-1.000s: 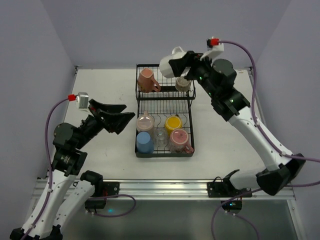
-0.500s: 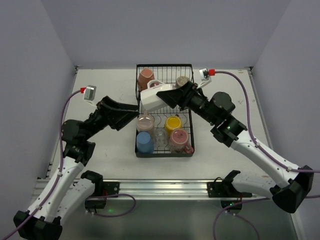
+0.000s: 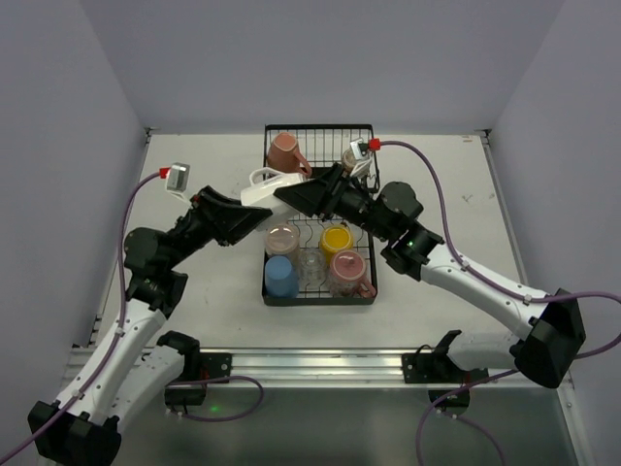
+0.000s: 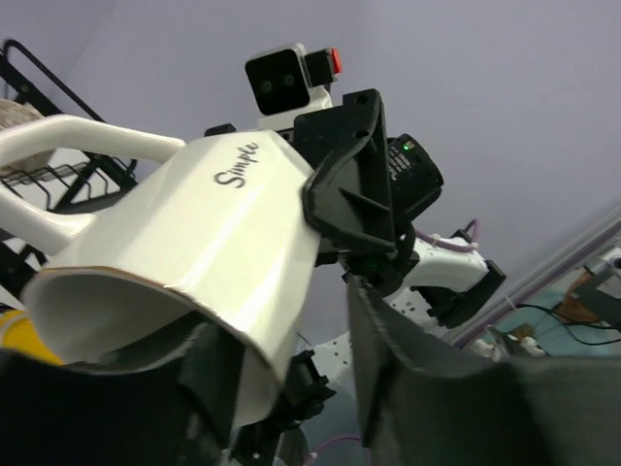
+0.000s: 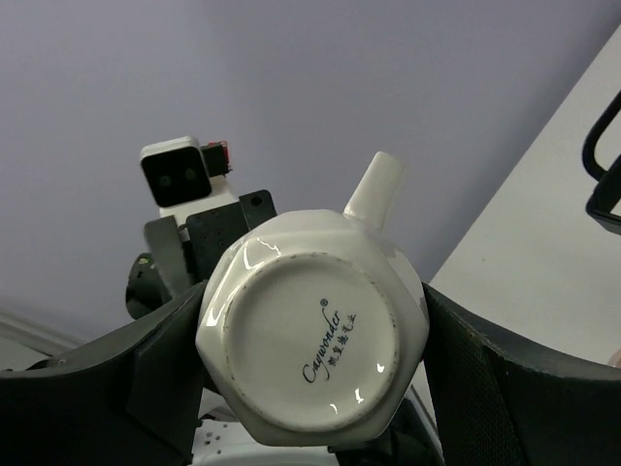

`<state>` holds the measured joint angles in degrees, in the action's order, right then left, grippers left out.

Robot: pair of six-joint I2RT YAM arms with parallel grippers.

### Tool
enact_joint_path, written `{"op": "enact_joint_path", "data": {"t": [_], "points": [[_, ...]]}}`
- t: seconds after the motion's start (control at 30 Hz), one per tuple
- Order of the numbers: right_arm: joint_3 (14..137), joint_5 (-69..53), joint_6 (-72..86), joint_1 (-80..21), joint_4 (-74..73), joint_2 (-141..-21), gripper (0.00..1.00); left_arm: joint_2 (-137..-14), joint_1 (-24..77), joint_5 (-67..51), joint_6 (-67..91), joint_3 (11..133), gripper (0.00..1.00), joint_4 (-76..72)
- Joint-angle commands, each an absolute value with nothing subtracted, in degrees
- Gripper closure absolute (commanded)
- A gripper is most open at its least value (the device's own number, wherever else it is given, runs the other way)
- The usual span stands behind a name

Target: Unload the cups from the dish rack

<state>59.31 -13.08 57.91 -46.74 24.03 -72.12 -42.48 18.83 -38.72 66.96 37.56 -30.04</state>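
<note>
Quick update from us: a second ago the right gripper (image 3: 291, 194) was up at the far shelf with the white mug (image 3: 264, 184), and the left gripper (image 3: 260, 212) sat wide apart off to the side. Now the mug hangs in the air over the left edge of the dish rack (image 3: 320, 301). The right gripper is clamped on its base end, and the left one has narrowed around the rim but isn't pinching yet, since we see a gap beside one finger. So it looks like a handover, with the mug out of the rack but not down on the counter (image 3: 194, 165). The upper shelf holds a salmon cup (image 3: 284, 153). The lower tier has a pinkish cup (image 3: 282, 238), a yellow cup (image 3: 337, 238), a blue cup (image 3: 280, 277), a clear glass (image 3: 310, 267) and a pink mug (image 3: 347, 274).
</note>
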Motion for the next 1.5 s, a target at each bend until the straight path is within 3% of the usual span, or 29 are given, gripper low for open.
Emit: {"op": "enact_joint_path", "data": {"t": [0.0,0.03,0.07,0.13,0.17,0.2,0.27,0.3,0.47,0.57,0.83,0.9,1.03,1.47], "points": [[59.41,-14.68,62.13,-47.46,36.56,-71.89,0.92,-42.02,19.07,-37.80,66.80,37.44,0.58,-36.12],[59.41,-14.68,62.23,-47.46,36.56,-71.89,0.91,-41.75,19.07,-36.40,66.54,37.18,0.78,-36.38],[59.68,-15.03,62.23,-47.46,36.30,-71.89,0.90,-41.40,19.07,-35.69,66.10,37.00,0.86,-37.17],[60.20,-15.90,62.40,-47.46,35.51,-72.16,0.75,-40.61,19.07,-34.29,65.13,36.91,1.00,-37.88],[60.47,-16.69,62.49,-47.46,35.59,-72.25,0.65,-40.52,19.07,-33.49,64.95,36.83,1.00,-39.27],[60.29,-16.70,62.58,-47.46,35.77,-72.16,0.35,-40.17,19.07,-33.40,64.60,37.00,1.00,-39.55],[59.94,-16.09,61.62,-47.37,34.20,-70.76,0.09,-39.21,19.07,-30.96,60.66,39.35,1.00,-33.89],[59.85,-15.30,59.61,-47.29,33.15,-69.88,0.01,-37.89,19.07,-29.63,58.47,40.94,1.00,-30.10],[58.10,-11.69,54.24,-45.79,26.65,-62.60,0.01,-35.86,19.07,-13.21,41.86,53.77,1.00,-6.39],[59.06,-10.64,49.58,-45.70,19.81,-60.65,0.01,-36.65,19.07,-4.26,37.10,58.95,1.00,0.33],[61.69,-8.27,34.91,-45.79,-2.16,-51.69,0.01,-57.02,18.55,17.92,25.33,79.17,1.00,28.73],[63.54,-6.95,31.39,-45.79,-10.17,-49.50,0.01,-64.29,15.32,18.02,24.26,81.55,1.00,33.20],[63.91,-4.92,27.87,-45.79,-20.63,-45.54,0.01,-74.25,4.94,5.92,23.82,83.93,1.00,35.68],[55.29,-4.40,25.75,-45.79,-24.34,-39.64,0.01,-99.82,-5.89,2.81,23.03,88.85,1.00,38.93]]}}
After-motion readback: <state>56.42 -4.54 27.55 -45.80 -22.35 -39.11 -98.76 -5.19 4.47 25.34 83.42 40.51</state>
